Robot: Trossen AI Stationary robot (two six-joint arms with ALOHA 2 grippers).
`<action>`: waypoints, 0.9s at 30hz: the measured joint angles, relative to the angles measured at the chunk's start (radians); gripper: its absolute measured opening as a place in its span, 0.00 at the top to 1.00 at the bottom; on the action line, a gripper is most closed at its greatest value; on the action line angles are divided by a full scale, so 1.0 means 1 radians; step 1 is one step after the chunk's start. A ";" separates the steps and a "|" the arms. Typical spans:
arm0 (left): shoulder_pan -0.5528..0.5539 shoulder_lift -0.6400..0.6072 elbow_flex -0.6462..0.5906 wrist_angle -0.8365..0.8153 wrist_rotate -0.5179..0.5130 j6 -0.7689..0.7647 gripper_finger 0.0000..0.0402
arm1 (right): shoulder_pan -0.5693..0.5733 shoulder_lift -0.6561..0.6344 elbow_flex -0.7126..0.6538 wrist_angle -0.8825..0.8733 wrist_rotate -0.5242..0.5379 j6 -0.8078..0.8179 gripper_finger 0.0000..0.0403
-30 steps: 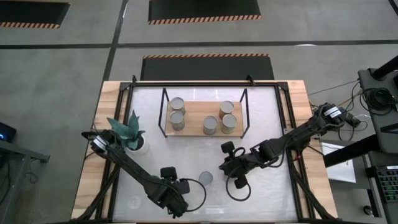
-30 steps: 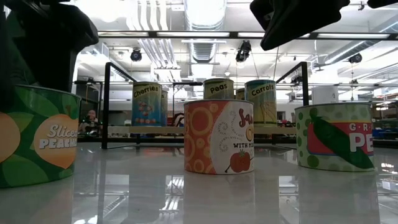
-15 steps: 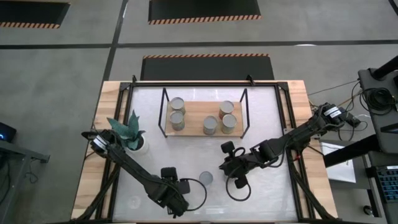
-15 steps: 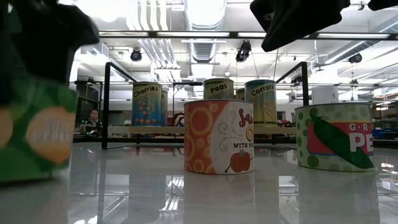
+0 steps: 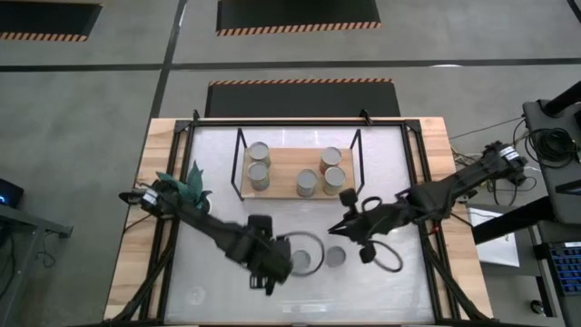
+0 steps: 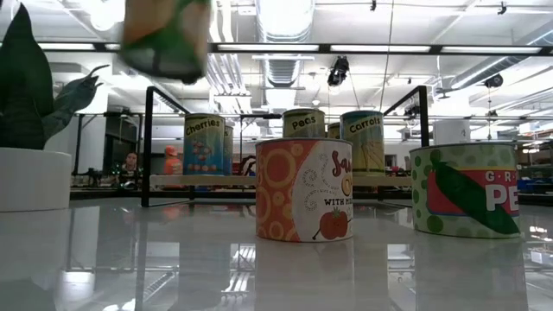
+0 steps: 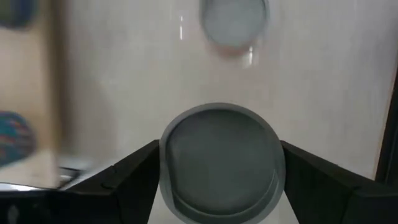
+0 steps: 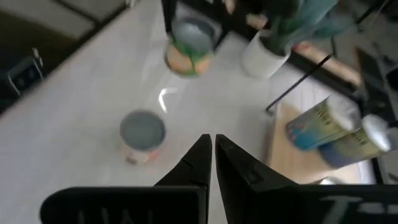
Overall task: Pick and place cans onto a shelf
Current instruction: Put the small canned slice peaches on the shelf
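Left gripper: over the front middle of the table, fingers clamped on either side of a can.
Held can: peach-labelled, green and orange; lifted clear of the tabletop, showing blurred at the top of the low view; grey lid up.
Right gripper: just in front of the shelf's right end, fingertips pressed together, holding nothing.
Sauce can: orange label, standing on the table just beside the left gripper.
Peas can: green label with red band, standing on the table near the right gripper, apart from the sauce can.
Shelf: wood board in black frame, at the table's back centre.
Cans on shelf: five; two stacked close at the left end, three at the right. Labels read in the low view: Cherries, Peas, Carrots.
Plant: teal leaves in white pot, at the table's left side, partly under the left arm.
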 joint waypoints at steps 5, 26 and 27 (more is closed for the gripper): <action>0.099 0.000 0.155 -0.082 -0.001 0.122 0.32 | 0.001 -0.078 -0.041 0.033 -0.002 -0.024 0.97; 0.590 -0.001 0.308 -0.141 -0.055 0.586 0.32 | 0.000 -0.236 -0.159 0.069 -0.002 -0.035 0.97; 0.615 -0.001 0.305 -0.128 -0.054 0.602 0.32 | 0.000 -0.236 -0.159 0.068 -0.003 -0.035 0.97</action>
